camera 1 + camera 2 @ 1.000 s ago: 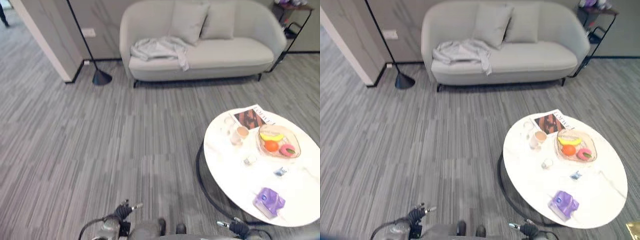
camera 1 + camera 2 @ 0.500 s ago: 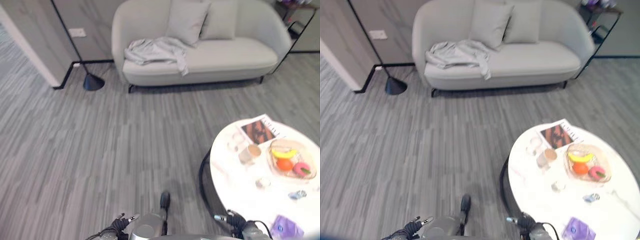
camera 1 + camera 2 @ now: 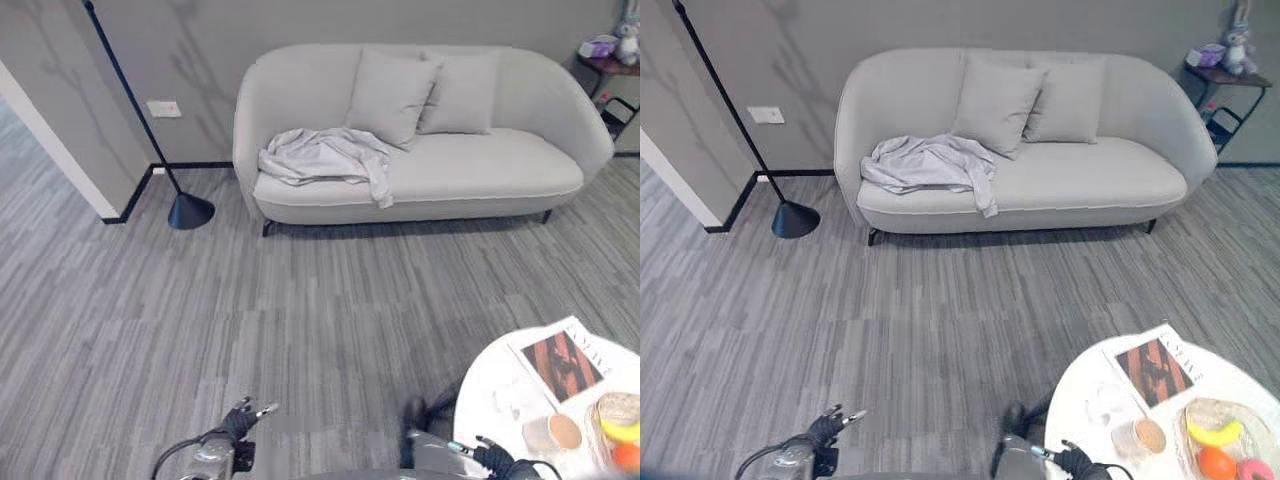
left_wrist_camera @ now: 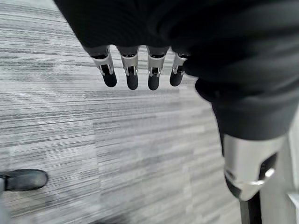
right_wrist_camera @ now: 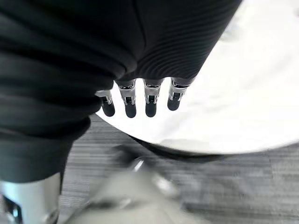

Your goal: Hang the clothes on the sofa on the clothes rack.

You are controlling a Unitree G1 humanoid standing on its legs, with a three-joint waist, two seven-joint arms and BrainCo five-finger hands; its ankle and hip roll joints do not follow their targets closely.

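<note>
One grey garment [image 3: 930, 165] lies crumpled on the sofa [image 3: 1090, 180] seat's left end, well apart from our hands. Left hand [image 4: 140, 65] and right hand [image 5: 140, 95]: fingers [image 4: 132, 74] straight, holding nothing, only the right one beside the white table [image 5: 243, 93].

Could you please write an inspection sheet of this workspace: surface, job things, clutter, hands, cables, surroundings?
Surface: grey striped floor.
Job things: crumpled grey garment on the sofa seat, one end hanging over the front edge; clothes rack: nothing seen.
Clutter: round white table with magazine, cup, fruit bowl.
Hands: left hand and right hand relaxed, holding nothing.
Cables: a black cable at each wrist.
Surroundings: two cushions, floor lamp, side table.
</note>
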